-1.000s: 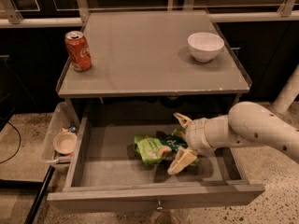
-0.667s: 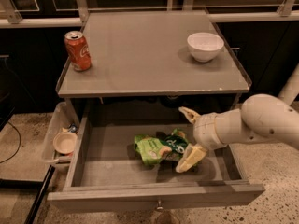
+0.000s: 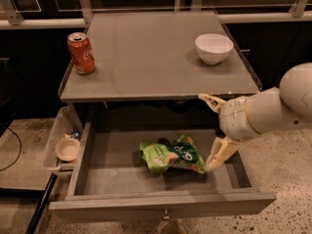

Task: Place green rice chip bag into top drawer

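While splayed, end effector (image 3: 205,132) over top drawer (image 3: 113,172)

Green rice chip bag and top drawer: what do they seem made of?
The green rice chip bag looks like thin glossy plastic film: crumpled, with creases catching light. The top drawer is flat matte grey, possibly painted metal or laminate; no grain shows. The end effector hangs open beside the bag.

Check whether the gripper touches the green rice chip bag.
Cannot tell. Camera view: the open gripper's lower fingertip ends at the green rice chip bag's right edge in the top drawer; neither gap nor contact shows.
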{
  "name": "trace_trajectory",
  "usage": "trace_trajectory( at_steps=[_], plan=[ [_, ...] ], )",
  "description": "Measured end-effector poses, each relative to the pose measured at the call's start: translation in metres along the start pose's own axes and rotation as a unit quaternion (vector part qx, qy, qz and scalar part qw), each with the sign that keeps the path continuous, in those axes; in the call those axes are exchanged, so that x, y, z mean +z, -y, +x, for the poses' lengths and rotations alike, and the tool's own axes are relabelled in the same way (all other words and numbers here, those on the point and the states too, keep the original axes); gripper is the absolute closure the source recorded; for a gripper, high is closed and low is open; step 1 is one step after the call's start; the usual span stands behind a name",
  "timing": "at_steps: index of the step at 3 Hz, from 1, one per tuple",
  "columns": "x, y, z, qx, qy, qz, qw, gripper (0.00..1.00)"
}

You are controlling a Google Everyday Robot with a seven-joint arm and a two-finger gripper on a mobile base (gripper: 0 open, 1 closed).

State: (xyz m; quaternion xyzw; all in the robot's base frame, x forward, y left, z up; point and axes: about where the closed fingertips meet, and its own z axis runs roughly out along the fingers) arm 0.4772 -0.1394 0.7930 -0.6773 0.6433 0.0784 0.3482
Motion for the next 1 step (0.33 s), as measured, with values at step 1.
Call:
trace_trajectory(
  at_steps=[1],
  plan=[
    [-0.0372, 0.0264, -0.0025, -0.030, -0.021, 0.018, 0.9992, 0.00]
  ],
)
